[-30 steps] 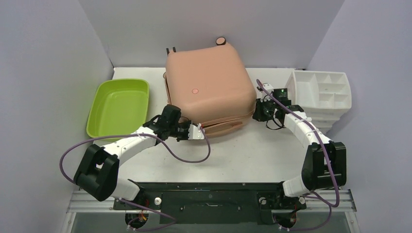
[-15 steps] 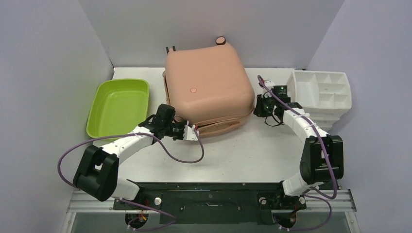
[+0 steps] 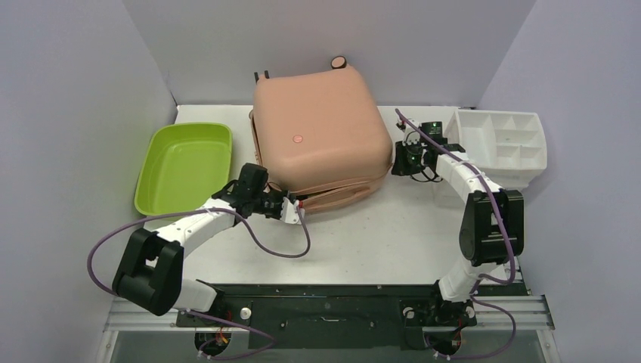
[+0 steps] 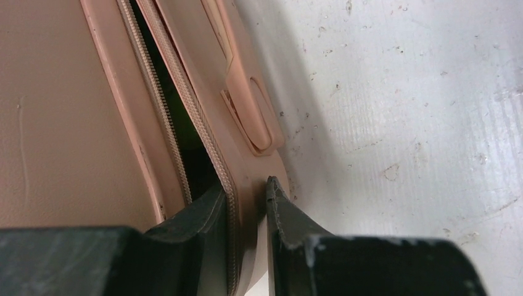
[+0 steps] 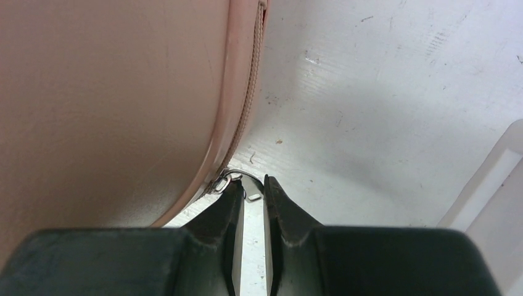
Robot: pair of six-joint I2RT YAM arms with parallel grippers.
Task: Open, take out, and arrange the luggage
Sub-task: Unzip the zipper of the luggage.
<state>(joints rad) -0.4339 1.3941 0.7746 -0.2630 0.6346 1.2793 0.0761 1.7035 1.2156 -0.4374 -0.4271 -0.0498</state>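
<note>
The left arm (image 3: 189,227) reached forward from its base with the elbow bent out to the left and the wrist turned in toward the right. A purple cable (image 3: 280,246) looped below it. The left pincer (image 3: 291,210) was closed almost fully over the lower rim of the suitcase (image 3: 317,128) at its near left corner. One finger (image 4: 203,213) sat inside the open gap and the other outside against the shell. Just beyond its tips the zip (image 4: 154,98) stood parted with dark lining behind it, and a moulded handle (image 4: 247,105) lay on the lower half.

The right arm (image 3: 484,219) rose steeply from its base, folded at the elbow and stretched left. The right pincer (image 3: 395,161) was at the suitcase's right corner, nearly closed, nipping the small metal zip pull (image 5: 221,183) at its tips, well above the table (image 3: 378,234).

The salmon-pink suitcase lay flat between and beyond both pincers, its top half lifted a little along the near edge. A small round logo (image 3: 297,139) sat on the top shell, too small to read. Two wheels (image 3: 338,63) showed at the far edge.

A lime-green tub (image 3: 184,165) stood left of the left pincer, apart from the suitcase. A white organizer (image 3: 503,140) stood just right of the right pincer.
</note>
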